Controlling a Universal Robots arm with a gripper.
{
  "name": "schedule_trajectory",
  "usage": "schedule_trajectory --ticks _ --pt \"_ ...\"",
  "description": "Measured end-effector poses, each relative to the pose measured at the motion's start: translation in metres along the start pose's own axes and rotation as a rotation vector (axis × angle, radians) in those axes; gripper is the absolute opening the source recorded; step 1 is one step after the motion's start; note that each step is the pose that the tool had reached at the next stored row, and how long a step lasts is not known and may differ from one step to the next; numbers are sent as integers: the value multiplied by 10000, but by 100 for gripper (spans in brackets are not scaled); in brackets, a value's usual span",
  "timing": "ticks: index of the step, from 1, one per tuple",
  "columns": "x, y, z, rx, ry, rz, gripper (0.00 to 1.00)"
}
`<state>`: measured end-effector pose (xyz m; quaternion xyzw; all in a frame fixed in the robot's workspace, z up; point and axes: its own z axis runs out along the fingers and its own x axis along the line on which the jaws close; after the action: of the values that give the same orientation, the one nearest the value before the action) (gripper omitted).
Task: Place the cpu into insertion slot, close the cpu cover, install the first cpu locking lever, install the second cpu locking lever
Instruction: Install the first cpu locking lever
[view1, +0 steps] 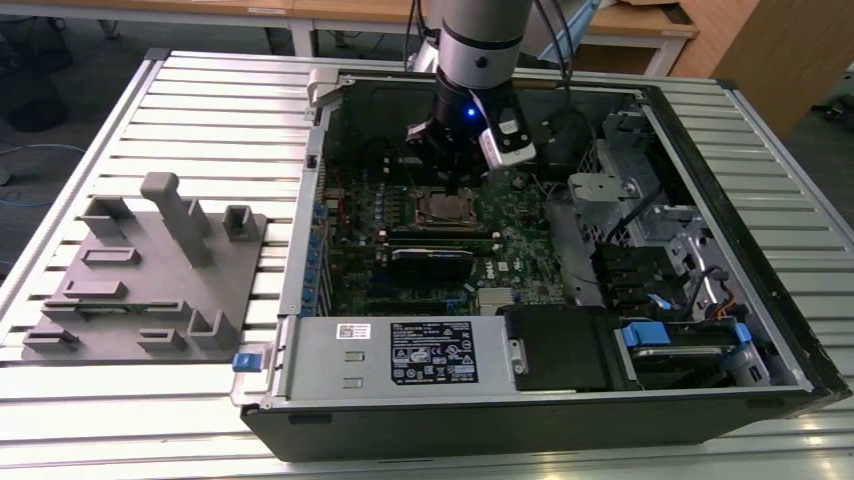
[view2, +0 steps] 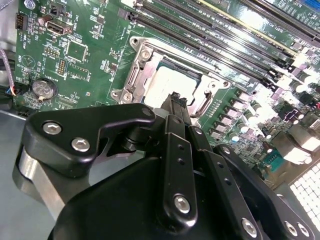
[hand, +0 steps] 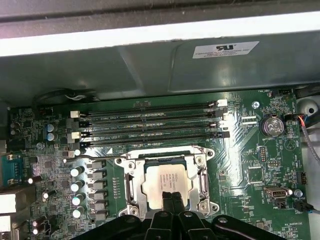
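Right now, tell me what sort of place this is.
Probably a lab or workshop: an open computer case on a slatted metal bench, a grey fixture beside it, wooden desks behind.

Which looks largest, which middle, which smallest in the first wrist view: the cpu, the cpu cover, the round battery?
1. the cpu cover.
2. the cpu, inside the cover's cut-out.
3. the round battery, clearly smallest.
All sit on one board, so nearness matters little.

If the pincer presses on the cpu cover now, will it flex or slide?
Probably stiff: the cpu cover looks like a metal frame. Unlikely to slide, as it lies flat around the cpu with screws at its corners. Its thin sides might bend under off-centre force.
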<state>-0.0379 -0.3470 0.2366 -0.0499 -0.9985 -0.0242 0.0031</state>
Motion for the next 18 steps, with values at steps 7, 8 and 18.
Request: schedule_trajectory --ticks 7,8,18 --pt "97 -9 4 0 -1 1 11" --pt "97 -10 4 0 0 1 11" --pt "99 -8 -41 -4 -2 0 11"
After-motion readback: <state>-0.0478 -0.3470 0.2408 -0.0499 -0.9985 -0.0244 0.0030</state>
